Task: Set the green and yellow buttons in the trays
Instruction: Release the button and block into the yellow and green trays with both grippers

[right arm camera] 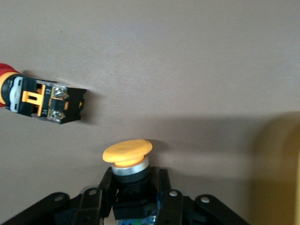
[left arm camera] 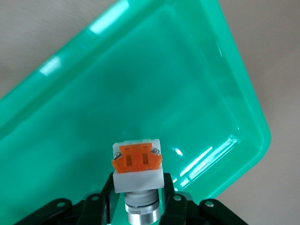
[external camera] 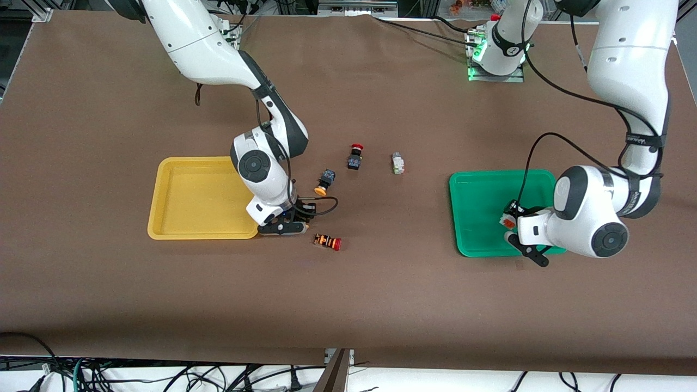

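My left gripper is shut on a whitish-grey button with an orange patch and holds it over the green tray, which fills the left wrist view. My right gripper is shut on a black-bodied button with a yellow cap, low over the table beside the yellow tray; that tray's edge shows in the right wrist view. A second yellow-capped button and a second whitish-grey button lie on the table between the trays.
A black button with a red cap lies on the table between the second yellow-capped button and the whitish-grey one. An orange-striped button with a red cap lies beside my right gripper; it also shows in the right wrist view.
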You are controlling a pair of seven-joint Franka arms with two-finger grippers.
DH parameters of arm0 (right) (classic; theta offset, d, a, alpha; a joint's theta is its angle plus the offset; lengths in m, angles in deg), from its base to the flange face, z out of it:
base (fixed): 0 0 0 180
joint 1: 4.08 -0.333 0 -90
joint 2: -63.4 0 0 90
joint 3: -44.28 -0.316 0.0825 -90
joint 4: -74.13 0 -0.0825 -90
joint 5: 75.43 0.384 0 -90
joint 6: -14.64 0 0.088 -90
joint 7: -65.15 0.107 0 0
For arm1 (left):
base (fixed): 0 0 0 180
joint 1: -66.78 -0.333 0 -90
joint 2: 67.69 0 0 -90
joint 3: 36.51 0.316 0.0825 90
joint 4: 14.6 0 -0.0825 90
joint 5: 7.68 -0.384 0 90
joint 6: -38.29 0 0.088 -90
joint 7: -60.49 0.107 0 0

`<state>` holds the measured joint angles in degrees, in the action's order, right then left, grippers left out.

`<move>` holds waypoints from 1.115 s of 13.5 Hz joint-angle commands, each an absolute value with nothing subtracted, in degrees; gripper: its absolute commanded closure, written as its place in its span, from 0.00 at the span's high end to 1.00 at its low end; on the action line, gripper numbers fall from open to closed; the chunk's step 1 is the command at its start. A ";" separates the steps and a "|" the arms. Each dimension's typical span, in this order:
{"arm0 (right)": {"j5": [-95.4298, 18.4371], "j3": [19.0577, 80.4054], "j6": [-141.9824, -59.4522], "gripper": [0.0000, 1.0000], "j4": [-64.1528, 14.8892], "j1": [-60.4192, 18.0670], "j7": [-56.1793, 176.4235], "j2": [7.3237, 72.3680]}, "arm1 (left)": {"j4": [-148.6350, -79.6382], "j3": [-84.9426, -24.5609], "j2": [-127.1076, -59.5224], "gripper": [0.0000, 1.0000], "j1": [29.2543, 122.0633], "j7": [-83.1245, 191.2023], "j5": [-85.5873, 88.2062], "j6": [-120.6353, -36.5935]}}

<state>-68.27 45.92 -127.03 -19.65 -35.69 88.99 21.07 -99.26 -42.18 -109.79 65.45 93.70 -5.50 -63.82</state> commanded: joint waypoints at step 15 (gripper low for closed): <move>-56.45 56.43 -114.57 0.86 -31.11 -35.01 74.66 34.50 | -107.92 -59.10 -100.39 1.00 72.13 46.64 -4.61 -63.19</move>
